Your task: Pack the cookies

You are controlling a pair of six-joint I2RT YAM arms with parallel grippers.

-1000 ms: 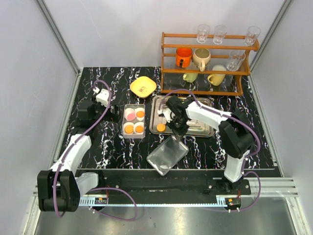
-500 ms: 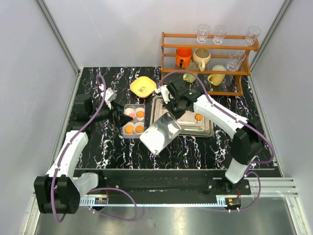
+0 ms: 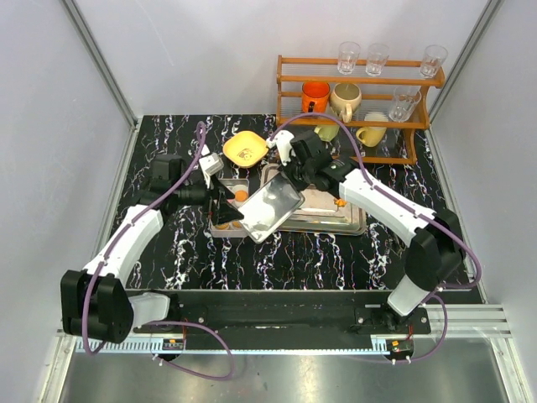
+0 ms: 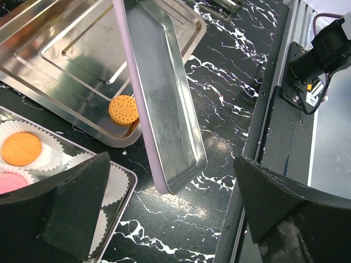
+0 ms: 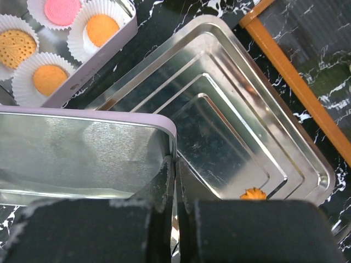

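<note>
My right gripper (image 5: pixel 175 171) is shut on the rim of a metal lid with a lilac edge (image 3: pixel 273 210) and holds it tilted in the air between the tray and the cookie box. The box (image 5: pixel 93 71) holds cookies in white paper cups: one pink (image 5: pixel 61 10) and three orange (image 5: pixel 102 29). A round orange cookie (image 4: pixel 123 109) and a scalloped orange one (image 5: pixel 252 193) lie on the steel tray (image 3: pixel 336 220). My left gripper (image 3: pixel 222 206) is open and empty, high over the box's near end, beside the lid (image 4: pixel 164 98).
A yellow bowl (image 3: pixel 246 149) sits behind the box. A wooden rack (image 3: pixel 357 101) with mugs and glasses stands at the back right, right behind the tray. The table's front rail (image 4: pixel 274 137) shows in the left wrist view.
My right gripper has lifted the lid from the table's front and carried it up and left, next to the box. My left arm has swung right to the box.
</note>
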